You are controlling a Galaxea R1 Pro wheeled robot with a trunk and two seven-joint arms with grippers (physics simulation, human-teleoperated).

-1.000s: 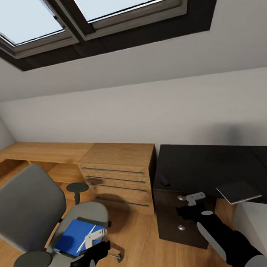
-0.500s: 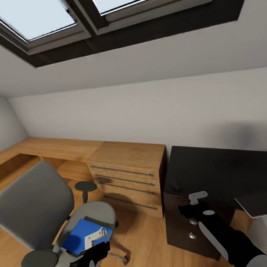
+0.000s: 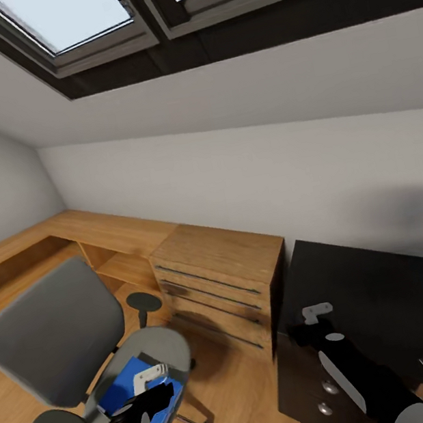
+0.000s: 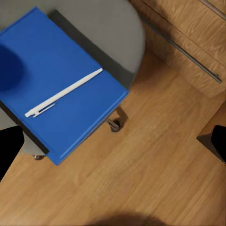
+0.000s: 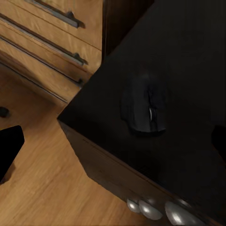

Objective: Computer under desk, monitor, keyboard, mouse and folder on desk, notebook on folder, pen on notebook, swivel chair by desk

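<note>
Folder: We see the blue folder [image 4: 61,84] lying flat on the grey seat of the swivel chair [image 3: 52,330], directly under our left hand [image 3: 146,382], one corner jutting past the seat edge over the wooden floor [image 4: 155,160].

Pen: A white pen [image 4: 63,93] rests diagonally on top of the folder, below the left hand.

Mouse: A black mouse [image 5: 145,104] sits on the black tabletop [image 3: 385,292] near its corner, just beneath our right hand [image 3: 316,313].

Left hand: It hangs over the chair seat, apart from the folder. Its dark fingers [image 4: 9,148] show at opposite edges of the wrist view, spread wide with nothing between them.

Right hand: It hovers above the tabletop corner, clear of the mouse. Dark fingers [image 5: 8,148] sit far apart at the edges of its wrist view, spread and holding nothing.

Swivel chair: It stands on the floor to the left of the right hand, backrest and round armrests toward the left hand's side.

Drawer unit: A wooden chest of drawers [image 3: 218,286] stands between the two hands, against the side of the black tabletop.

Beyond: A long wooden bench [image 3: 70,236] runs along the white wall [image 3: 232,173] past the chair, under two skylights [image 3: 133,3].
</note>
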